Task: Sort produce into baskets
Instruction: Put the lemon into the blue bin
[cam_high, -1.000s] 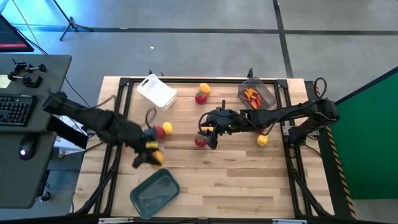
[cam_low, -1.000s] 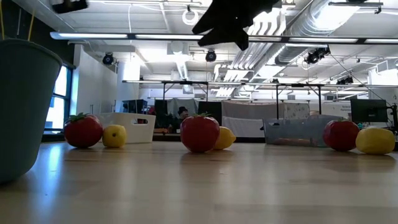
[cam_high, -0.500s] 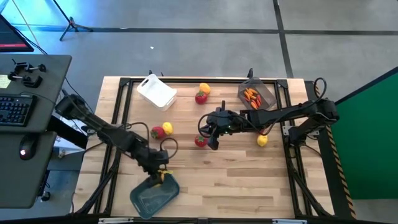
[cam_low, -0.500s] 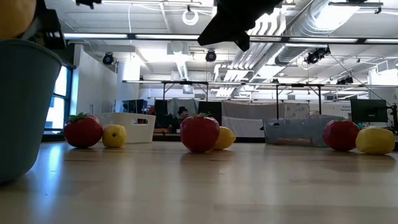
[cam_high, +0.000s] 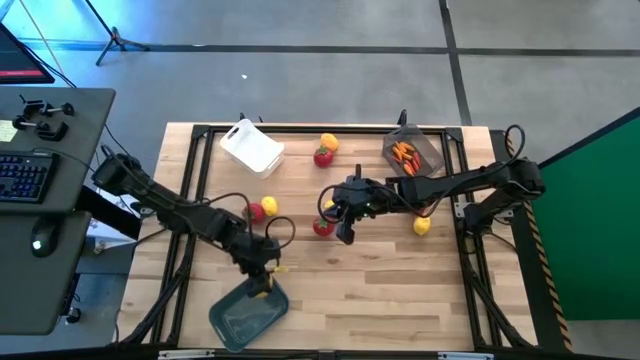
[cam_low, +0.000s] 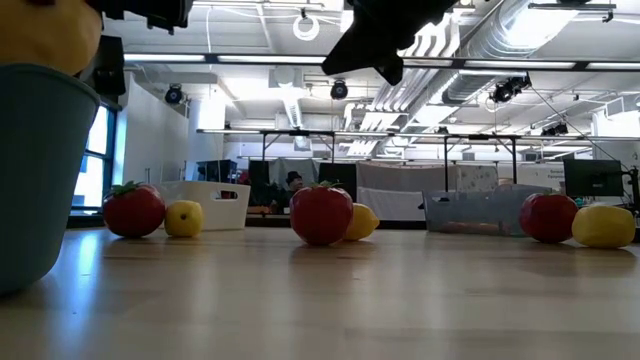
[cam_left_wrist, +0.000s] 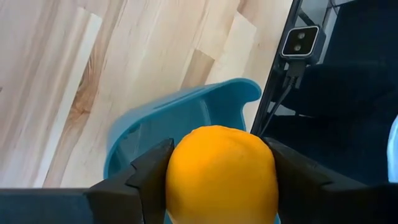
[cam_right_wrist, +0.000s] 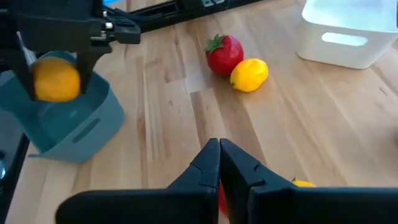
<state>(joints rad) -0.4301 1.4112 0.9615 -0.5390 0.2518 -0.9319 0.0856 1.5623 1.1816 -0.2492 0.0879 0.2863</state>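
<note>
Open-plan robotics lab.
Exposed ceiling ducts (cam_low: 545, 40) and strip lights above a wooden table (cam_high: 380, 275); keyboard desk (cam_high: 45, 215) beside it.

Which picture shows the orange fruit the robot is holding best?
The left wrist view: the orange fruit fills it, between the left hand's fingers over the blue basket. The right wrist view shows it small, the high view tiny, the low view only its edge.

A red fruit and a yellow one lie on the wooden table (cam_high: 400, 290) beneath the right gripper (cam_high: 345, 236). Out past the left gripper (cam_high: 262, 286), off the table's edge, there's a dark desk (cam_high: 60, 110) with a keyboard (cam_high: 25, 178) and a mouse (cam_high: 38, 243). Beyond the right gripper, a green panel (cam_high: 600, 220). Right beside the left gripper, a small camera (cam_left_wrist: 300, 42) on the black frame (cam_high: 300, 131).
</note>
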